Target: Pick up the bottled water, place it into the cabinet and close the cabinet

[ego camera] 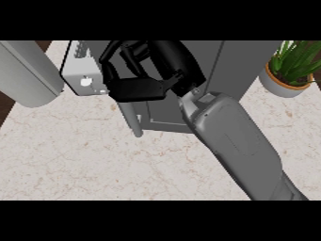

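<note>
While raised against the grey cabinet point(222, 70), the right hand point(138, 87) is seen with fingers curled, nothing visibly held; potted plant point(288, 75) noted beside.

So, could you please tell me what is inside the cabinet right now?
The robot hand reaches to the grey cabinet front, beside its door. The hand and forearm cover the interior, so no bottle is visible there.
</note>
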You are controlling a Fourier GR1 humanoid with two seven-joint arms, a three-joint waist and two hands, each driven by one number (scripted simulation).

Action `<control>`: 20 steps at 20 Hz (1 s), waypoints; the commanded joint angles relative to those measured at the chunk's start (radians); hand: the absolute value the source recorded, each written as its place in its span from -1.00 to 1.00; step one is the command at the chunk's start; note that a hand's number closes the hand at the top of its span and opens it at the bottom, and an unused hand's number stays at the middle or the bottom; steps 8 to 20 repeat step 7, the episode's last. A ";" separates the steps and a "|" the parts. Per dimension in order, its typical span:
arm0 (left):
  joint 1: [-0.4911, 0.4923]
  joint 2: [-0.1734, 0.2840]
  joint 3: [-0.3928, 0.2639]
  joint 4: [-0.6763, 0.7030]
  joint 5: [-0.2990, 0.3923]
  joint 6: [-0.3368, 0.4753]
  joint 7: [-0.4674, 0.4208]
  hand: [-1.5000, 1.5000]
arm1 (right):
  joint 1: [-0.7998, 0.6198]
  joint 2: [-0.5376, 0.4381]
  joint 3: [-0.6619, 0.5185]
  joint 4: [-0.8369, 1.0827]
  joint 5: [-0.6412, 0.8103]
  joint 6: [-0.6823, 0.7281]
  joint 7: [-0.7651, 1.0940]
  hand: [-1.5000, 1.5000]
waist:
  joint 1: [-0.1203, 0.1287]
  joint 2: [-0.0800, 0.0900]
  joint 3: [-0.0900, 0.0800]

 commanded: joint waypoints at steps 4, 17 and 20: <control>-0.042 0.011 -0.004 -0.033 0.014 0.034 0.042 1.00 | -0.027 -0.038 -0.092 0.235 0.035 -0.043 -0.062 1.00 | 0.007 0.065 0.003; -0.057 0.017 0.001 -0.036 0.032 0.028 0.051 1.00 | -0.039 -0.035 -0.078 0.249 0.036 -0.044 -0.055 1.00 | 0.004 0.062 0.002; -0.057 0.017 0.001 -0.036 0.032 0.028 0.051 1.00 | -0.039 -0.035 -0.078 0.249 0.036 -0.044 -0.055 1.00 | 0.004 0.062 0.002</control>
